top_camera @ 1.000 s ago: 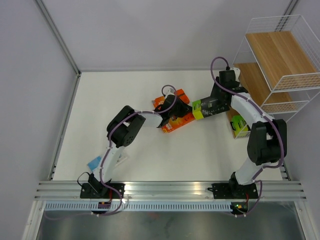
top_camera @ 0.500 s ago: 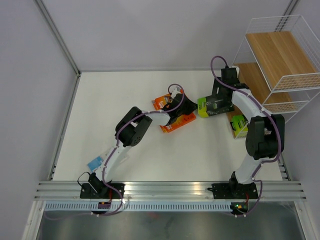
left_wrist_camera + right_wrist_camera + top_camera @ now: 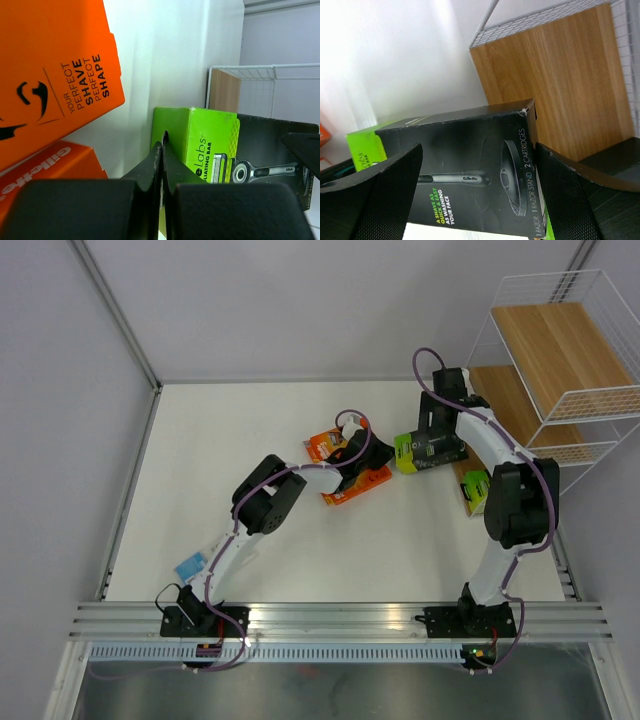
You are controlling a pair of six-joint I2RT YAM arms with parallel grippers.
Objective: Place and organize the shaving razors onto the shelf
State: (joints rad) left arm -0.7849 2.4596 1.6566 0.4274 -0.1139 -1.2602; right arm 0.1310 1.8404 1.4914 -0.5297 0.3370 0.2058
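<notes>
Currently your right hand (image 3: 477,155) stands spread wide, its black fingers (image 3: 375,195) on either side of a black razor pack with a lime-green end (image 3: 430,450). That pack reaches from over the white surface (image 3: 300,550) to over the shelf's lowest tier (whether it touches the wire frame cannot be told from above). Your right wrist view shows the pack's printed face toward the camera and a light-wood tier (image 3: 555,80) behind it. Your left hand (image 3: 162,150) is pinched fully together with nothing between its fingers. It sits low beside an orange pack (image 3: 322,446) and another orange pack (image 3: 358,485), and points at the black pack's green end. A second black-and-green pack (image 3: 479,490) rests by the shelf's foot. The blue-carded blister pack (image 3: 190,565) lies well apart from the rest, near the left arm's base (image 3: 205,620).
</notes>
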